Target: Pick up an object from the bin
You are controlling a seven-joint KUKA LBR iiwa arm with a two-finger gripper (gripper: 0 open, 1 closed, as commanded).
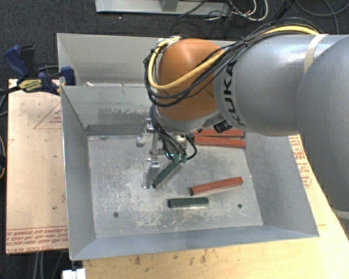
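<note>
— Where was the gripper (pixel 153 182) in the grey metal bin (pixel 75 156)?

— Down low, just left of the middle of the floor, with its tip close to or on the scratched bare metal. It hung beneath the orange dome-shaped cover (pixel 183 80) at the end of the big grey arm (pixel 279 86), which came in from the right. Yellow and black cables (pixel 163 89) were looped round that cover.

— Was the claw wide, narrow, or clamped on something?

— I could not tell. Seen from above, its parts overlapped, so I could read neither its spread nor any load.

— And the things to be picked?

— Four lay loose on the floor. A small dark green flat bar (pixel 188 203) lay toward the near wall, just right of the gripper, near it but apart. A reddish-brown flat bar (pixel 216 186) lay just beyond that one, further right, with its right end angled toward the back. Two orange-red flat bars (pixel 221 139) lay at the back right, partly hidden under the arm.

— Which was closest?

— The dark green one. The gripper stood over bare floor beside it, not over it.
</note>
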